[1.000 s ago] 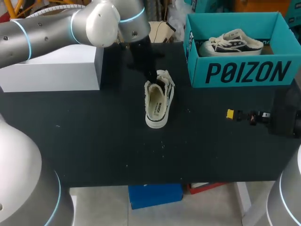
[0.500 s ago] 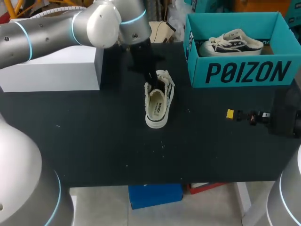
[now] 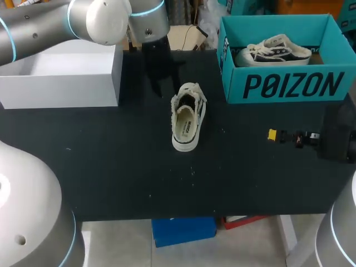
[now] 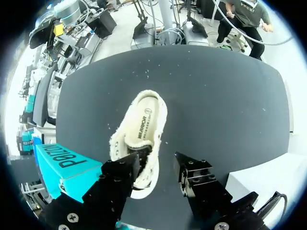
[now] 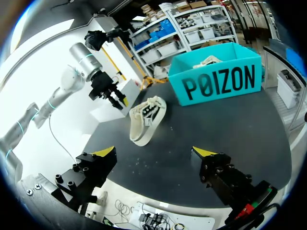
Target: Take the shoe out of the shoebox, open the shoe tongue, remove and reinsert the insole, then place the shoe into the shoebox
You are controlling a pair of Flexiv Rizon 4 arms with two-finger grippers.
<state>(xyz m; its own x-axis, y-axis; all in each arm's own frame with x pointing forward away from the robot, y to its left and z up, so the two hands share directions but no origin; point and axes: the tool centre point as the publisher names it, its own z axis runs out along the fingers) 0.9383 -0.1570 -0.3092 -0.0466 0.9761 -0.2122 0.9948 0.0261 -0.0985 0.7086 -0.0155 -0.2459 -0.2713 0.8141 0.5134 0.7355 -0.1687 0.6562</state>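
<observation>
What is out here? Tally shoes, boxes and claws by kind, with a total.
Shoes: 2 (loose shoe, boxed shoe)
Boxes: 2 (teal shoebox, white box)
Claws: 2 (left claw, right claw)
Total: 6

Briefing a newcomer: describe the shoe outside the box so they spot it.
On the black table, find the teal shoebox, far right. Left of it, a cream shoe lies on the tabletop, insole showing; a second shoe sits inside the box.
</observation>
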